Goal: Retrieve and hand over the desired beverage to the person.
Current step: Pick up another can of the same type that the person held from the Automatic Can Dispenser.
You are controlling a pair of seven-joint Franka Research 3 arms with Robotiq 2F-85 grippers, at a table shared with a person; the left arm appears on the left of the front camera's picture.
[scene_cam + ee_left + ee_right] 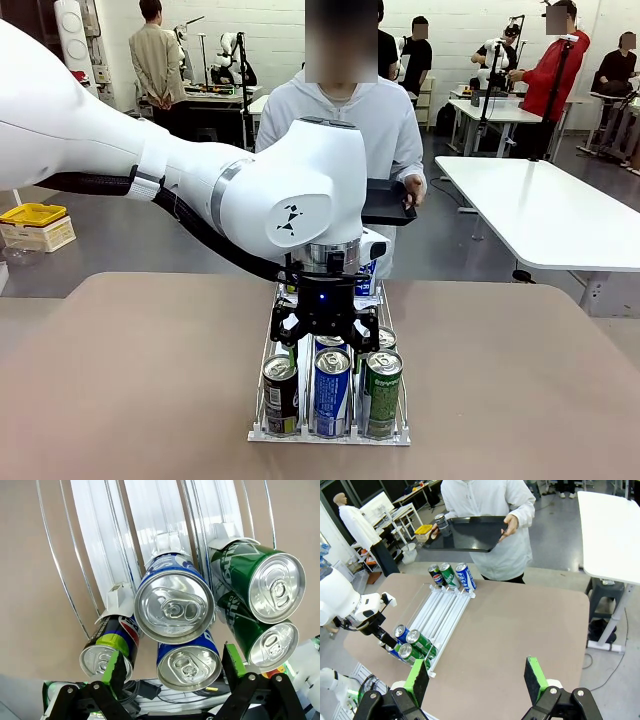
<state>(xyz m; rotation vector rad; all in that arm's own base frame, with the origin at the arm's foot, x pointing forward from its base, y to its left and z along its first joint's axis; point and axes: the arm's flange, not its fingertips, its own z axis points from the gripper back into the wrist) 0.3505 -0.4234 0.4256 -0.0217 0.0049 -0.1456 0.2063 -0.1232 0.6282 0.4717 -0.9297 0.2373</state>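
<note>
A white wire rack (262, 432) on the table holds beverage cans in three lanes. At its near end stand a dark Pepsi can (280, 394), a blue can (332, 390) and a green can (382, 392). My left gripper (325, 335) hangs open just above them. In the left wrist view its fingertips (114, 667) straddle a blue can (189, 662), with a second blue can (172, 607), green cans (270, 580) and the Pepsi can (107, 650) around it. The person (345, 120) in a white hooded jacket stands at the far side holding a black tray (470, 532). My right gripper (476, 677) is open over bare tabletop.
Three more cans (449, 574) stand at the rack's far end, near the person. A dark can (441, 524) sits on the tray's left part. A white table (545, 210) stands to the right beyond the brown table (520, 380). Other people work farther back.
</note>
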